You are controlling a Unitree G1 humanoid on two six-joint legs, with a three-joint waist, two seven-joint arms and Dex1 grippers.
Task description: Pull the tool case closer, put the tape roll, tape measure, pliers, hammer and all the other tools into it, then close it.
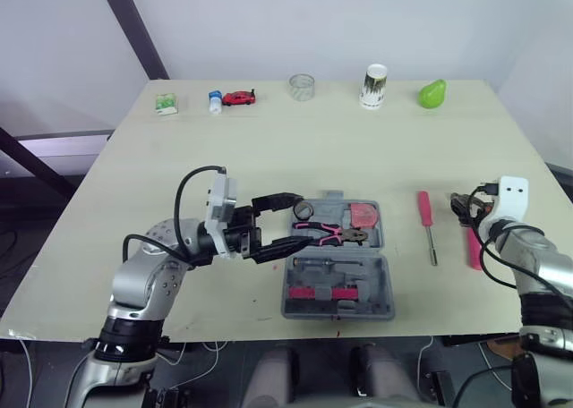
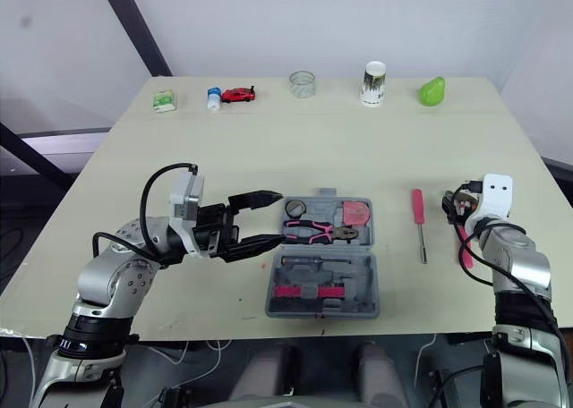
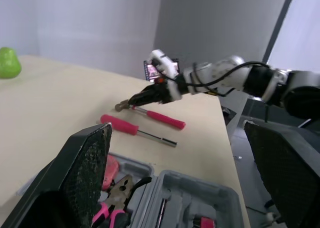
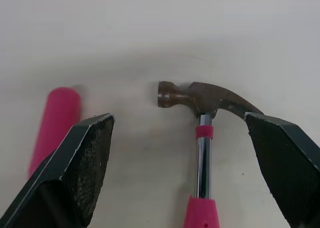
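The tool case (image 1: 387,274) lies open on the counter (image 1: 269,148), at the near edge and roughly central. Its upper half holds the tape roll (image 1: 303,209), the pliers (image 1: 333,233) with pink handles, and a red tape measure (image 1: 363,216). The lower half holds further pink-and-grey tools, too small to identify.

The left gripper (image 1: 285,222) is at the left side of the case, beside the tape roll. Its fingers are spread wide and hold nothing.

A screwdriver (image 1: 427,218) with a pink handle lies on the counter just right of the case. The hammer (image 4: 202,108) lies further right, with its handle pointing toward the near edge. The right gripper (image 1: 461,207) is positioned at the hammer head. Its fingers are spread wide, one on each side of the head, and neither touches it.

Along the far edge of the counter stand a green packet (image 1: 166,103), a small bottle (image 1: 215,101), a red toy car (image 1: 239,97), a clear ring (image 1: 303,87), a paper cup (image 1: 374,86) and a green pear-shaped object (image 1: 432,93).
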